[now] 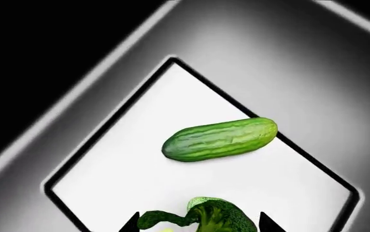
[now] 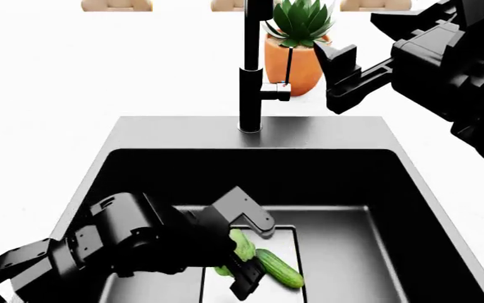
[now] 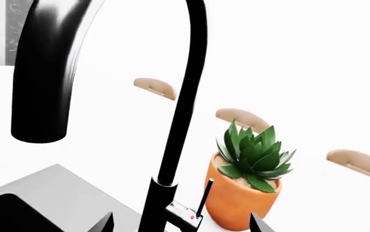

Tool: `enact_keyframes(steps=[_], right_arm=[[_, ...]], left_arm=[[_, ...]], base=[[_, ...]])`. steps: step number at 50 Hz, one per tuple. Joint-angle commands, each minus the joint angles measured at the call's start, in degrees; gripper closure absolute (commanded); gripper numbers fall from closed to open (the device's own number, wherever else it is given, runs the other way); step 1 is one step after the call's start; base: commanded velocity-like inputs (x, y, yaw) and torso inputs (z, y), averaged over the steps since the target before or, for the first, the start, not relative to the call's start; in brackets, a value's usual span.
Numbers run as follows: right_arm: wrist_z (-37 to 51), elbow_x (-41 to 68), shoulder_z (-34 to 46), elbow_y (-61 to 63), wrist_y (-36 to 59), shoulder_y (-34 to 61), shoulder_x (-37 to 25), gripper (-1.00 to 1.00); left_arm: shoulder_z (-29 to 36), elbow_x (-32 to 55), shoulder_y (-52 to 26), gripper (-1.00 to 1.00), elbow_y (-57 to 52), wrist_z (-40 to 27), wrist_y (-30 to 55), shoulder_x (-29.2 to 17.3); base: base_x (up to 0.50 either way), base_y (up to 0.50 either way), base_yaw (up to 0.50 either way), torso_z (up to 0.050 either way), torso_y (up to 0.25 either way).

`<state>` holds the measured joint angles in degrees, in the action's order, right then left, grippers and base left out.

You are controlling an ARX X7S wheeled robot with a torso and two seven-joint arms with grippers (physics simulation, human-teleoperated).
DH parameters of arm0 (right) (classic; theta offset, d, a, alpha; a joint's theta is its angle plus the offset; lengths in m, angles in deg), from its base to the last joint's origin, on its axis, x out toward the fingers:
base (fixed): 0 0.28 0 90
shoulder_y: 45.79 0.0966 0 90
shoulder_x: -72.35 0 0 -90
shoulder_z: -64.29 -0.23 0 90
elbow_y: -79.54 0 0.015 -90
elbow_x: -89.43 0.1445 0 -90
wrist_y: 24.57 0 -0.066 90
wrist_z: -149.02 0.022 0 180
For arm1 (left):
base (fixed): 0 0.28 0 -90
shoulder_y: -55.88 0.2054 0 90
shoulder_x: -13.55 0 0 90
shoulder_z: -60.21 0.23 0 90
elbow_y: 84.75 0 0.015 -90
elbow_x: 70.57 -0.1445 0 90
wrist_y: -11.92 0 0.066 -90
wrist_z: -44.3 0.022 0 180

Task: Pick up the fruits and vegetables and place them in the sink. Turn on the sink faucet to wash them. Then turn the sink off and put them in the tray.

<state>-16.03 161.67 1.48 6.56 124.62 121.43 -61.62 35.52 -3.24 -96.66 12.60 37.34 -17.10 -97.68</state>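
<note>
The dark-green cucumber (image 1: 219, 139) lies on the pale drain panel (image 1: 127, 164) at the bottom of the black sink (image 2: 191, 134); it also shows in the head view (image 2: 277, 268). The light-green broccoli (image 1: 219, 217) sits between the spread fingers of my left gripper (image 1: 199, 224), low inside the basin (image 2: 254, 255). I see the floret beside the cucumber (image 2: 242, 245). My right gripper (image 2: 337, 79) is open and empty, just right of the black faucet (image 2: 251, 95) and its side lever (image 2: 276, 93). In the right wrist view the post (image 3: 178, 121) and lever (image 3: 204, 198) stand between the jaw tips (image 3: 179, 223). The tray is out of view.
An orange pot with a spiky green plant (image 2: 292, 57) stands on the white counter behind the faucet, close to my right gripper; it shows in the right wrist view (image 3: 240, 198). The faucet spout (image 3: 40, 77) hangs over the basin. No water shows.
</note>
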Motion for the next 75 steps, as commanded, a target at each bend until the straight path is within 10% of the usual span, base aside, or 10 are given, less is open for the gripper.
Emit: enact_keyframes(steps=[1,22,23,38,55,75], right_arm=[[-0.2,0.0,0.0,0.0,-0.5,-0.6,-0.1,-1.0],[-0.2,0.2,-0.2,0.2,-1.7,-2.6,-0.4,-1.0],[-0.2,0.3,-0.2,0.3,-1.8,-2.6,-0.5,-1.0],[0.4,1.1,-0.5,0.5,-2.0,-3.0,-0.5,-1.0],[-1.0,-5.6,1.3,-5.6,-8.8,-7.5,4.0,-1.0],[-5.6,-21.5,5.7,-28.5,-26.2,-8.7,18.5,-1.0]], left_arm=[[2.4,-3.5,0.0,1.0,5.5,2.4,-2.4,2.9],[6.8,-10.0,2.0,1.0,17.6,7.2,-8.7,9.8],[6.7,-10.0,1.9,-1.0,17.7,7.2,-8.8,9.7],[0.4,-2.7,-0.2,-1.0,7.0,2.0,-4.6,2.4],[-23.8,17.9,-6.1,-1.0,-4.4,-15.6,-6.0,-13.6],[-28.5,7.1,-9.3,-1.0,2.9,-19.0,-19.3,-12.3]], base=[[0.0,0.0,0.0,0.0,0.0],[0.0,0.0,0.0,0.0,0.0],[0.0,0.0,0.0,0.0,0.0],[0.0,0.0,0.0,0.0,0.0],[0.0,0.0,0.0,0.0,0.0],[0.0,0.0,0.0,0.0,0.0]])
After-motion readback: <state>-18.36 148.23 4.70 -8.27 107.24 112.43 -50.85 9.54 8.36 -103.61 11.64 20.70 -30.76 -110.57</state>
